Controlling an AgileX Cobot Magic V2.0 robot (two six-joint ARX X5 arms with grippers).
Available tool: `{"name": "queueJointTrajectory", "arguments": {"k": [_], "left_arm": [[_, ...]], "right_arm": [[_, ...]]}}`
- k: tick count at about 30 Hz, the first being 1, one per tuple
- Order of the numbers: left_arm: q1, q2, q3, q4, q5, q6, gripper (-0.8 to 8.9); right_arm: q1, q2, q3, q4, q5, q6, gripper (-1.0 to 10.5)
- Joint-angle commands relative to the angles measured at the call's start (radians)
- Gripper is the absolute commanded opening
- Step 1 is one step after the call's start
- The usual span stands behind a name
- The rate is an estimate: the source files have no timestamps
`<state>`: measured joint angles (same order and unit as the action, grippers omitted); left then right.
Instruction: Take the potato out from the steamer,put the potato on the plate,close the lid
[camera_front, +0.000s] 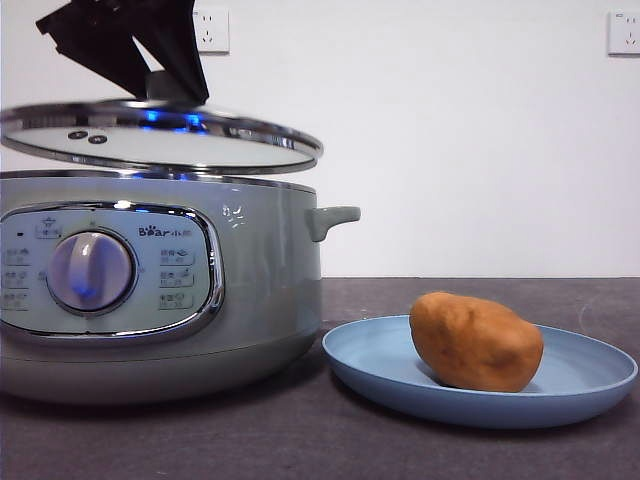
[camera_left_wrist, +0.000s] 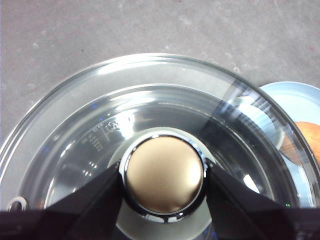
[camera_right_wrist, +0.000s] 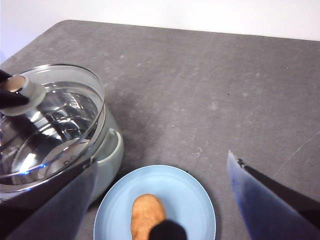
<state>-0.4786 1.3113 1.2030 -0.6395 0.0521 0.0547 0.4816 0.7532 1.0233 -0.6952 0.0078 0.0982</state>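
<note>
The lid (camera_front: 160, 140) hangs just above the steamer (camera_front: 150, 290), tilted a little, its side toward the plate (camera_front: 590, 375) lower and a narrow gap showing all round the rim; seating it looks to be a short drop straight down with a slight levelling. The left hand (camera_left_wrist: 164, 176) has it, both jaws clamped on either side of the knob (camera_left_wrist: 164, 174), the arm coming in from above. The potato (camera_front: 476, 341) already lies on the plate, beside the steamer on the worktop (camera_front: 300, 440), its long axis roughly across the front view. The right hand (camera_right_wrist: 162, 200) hovers over the plate, jaws spread wide and empty
</note>
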Motion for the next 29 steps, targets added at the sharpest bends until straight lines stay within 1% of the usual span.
{"name": "queueJointTrajectory", "arguments": {"k": [1, 7, 17, 22, 23, 24, 26, 28, 29], "left_arm": [[0.002, -0.01, -0.047, 0.044, 0.003, -0.029, -0.08], [0.002, -0.01, -0.117, 0.035, 0.002, -0.029, -0.08], [0.002, -0.013, -0.117, -0.013, 0.001, -0.043, -0.08], [0.003, -0.013, -0.117, -0.012, 0.001, -0.045, 0.02], [0.003, -0.013, -0.117, -0.011, 0.001, -0.045, 0.17], [0.003, -0.013, -0.117, -0.011, 0.001, -0.045, 0.69], [0.003, -0.013, -0.117, -0.007, 0.001, -0.054, 2.33], [0.003, -0.013, -0.117, -0.004, 0.001, -0.056, 3.51], [0.003, -0.013, -0.117, -0.002, 0.001, -0.056, 3.92]], "right_arm": [[-0.003, -0.001, 0.0, 0.004, -0.001, 0.009, 4.4], [-0.003, -0.001, 0.0, 0.005, -0.001, 0.009, 4.4], [-0.003, -0.001, 0.0, 0.005, -0.002, 0.01, 4.4], [-0.003, -0.001, 0.0, 0.006, -0.002, 0.01, 4.4], [-0.003, -0.001, 0.0, 0.006, -0.002, 0.01, 4.4], [-0.003, -0.001, 0.0, 0.006, -0.002, 0.01, 4.4], [-0.003, -0.001, 0.0, 0.006, -0.002, 0.01, 4.4], [-0.003, -0.001, 0.0, 0.005, -0.002, 0.01, 4.4], [-0.003, -0.001, 0.0, 0.005, -0.002, 0.01, 4.4]]}}
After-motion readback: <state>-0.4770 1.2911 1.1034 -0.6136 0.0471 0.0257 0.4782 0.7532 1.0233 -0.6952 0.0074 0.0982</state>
